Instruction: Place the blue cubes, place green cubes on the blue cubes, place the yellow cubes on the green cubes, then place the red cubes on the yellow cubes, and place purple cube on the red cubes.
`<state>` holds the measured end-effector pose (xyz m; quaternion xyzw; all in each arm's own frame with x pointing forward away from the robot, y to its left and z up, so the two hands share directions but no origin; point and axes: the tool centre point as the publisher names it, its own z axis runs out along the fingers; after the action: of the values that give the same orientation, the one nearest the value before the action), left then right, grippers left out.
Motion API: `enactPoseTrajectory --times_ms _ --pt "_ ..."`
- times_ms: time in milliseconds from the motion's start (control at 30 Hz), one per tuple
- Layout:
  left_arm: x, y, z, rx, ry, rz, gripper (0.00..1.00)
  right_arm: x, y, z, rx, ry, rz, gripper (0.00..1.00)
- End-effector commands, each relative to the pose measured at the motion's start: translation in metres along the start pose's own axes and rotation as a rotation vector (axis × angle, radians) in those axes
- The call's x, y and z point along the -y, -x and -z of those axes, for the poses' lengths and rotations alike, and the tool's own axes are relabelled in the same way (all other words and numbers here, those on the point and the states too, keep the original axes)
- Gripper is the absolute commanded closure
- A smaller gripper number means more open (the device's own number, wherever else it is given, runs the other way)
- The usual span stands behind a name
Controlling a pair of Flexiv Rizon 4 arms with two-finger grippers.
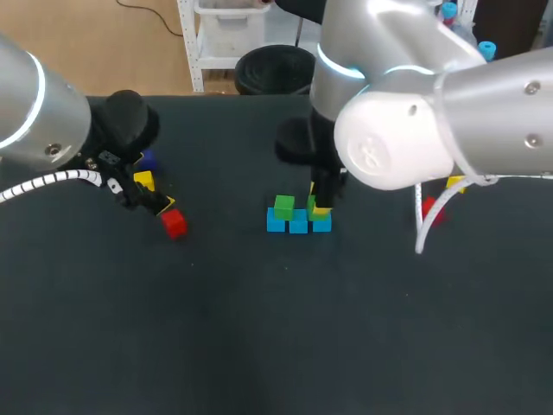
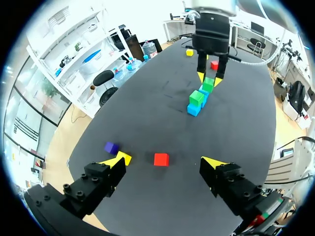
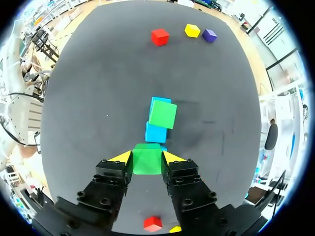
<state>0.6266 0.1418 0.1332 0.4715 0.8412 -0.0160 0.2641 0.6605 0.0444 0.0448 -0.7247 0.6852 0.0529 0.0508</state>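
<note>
Three blue cubes (image 1: 298, 226) lie in a row at mid-table. One green cube (image 1: 283, 206) (image 3: 162, 114) rests across the left end and middle blue cubes. My right gripper (image 1: 320, 204) (image 3: 147, 158) is shut on a second green cube (image 3: 146, 162) (image 2: 209, 84), right over the blue cube at the other end; contact with it cannot be told. My left gripper (image 2: 165, 162) (image 1: 160, 203) stands open over the table's left side. A red cube (image 2: 161, 159) (image 1: 174, 225) lies in line between its fingers, untouched. A yellow cube (image 2: 125, 157) (image 1: 143, 180) and a purple cube (image 2: 111, 147) (image 1: 147, 160) lie beside it.
Another red cube (image 1: 432, 210) (image 2: 214, 64) and another yellow cube (image 1: 455, 183) (image 2: 189, 52) lie on the table's right side, under my right arm. The table's dark front half (image 1: 276, 346) holds nothing.
</note>
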Motion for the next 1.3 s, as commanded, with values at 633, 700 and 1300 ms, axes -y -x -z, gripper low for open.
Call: enactPoseTrajectory --times_ms 633,700,1300 --pt "-0.001 -0.001 0.000 0.003 -0.003 -0.002 0.00 0.009 0.004 -0.008 -0.013 0.045 -0.009 1.00" --pt "-0.001 -0.001 0.000 0.003 -0.003 -0.002 0.00 0.009 0.004 -0.009 -0.013 0.046 -0.011 1.00" --pt "-0.001 -0.001 0.000 0.003 -0.003 -0.002 0.00 0.012 0.004 -0.013 -0.011 0.054 -0.013 1.00"
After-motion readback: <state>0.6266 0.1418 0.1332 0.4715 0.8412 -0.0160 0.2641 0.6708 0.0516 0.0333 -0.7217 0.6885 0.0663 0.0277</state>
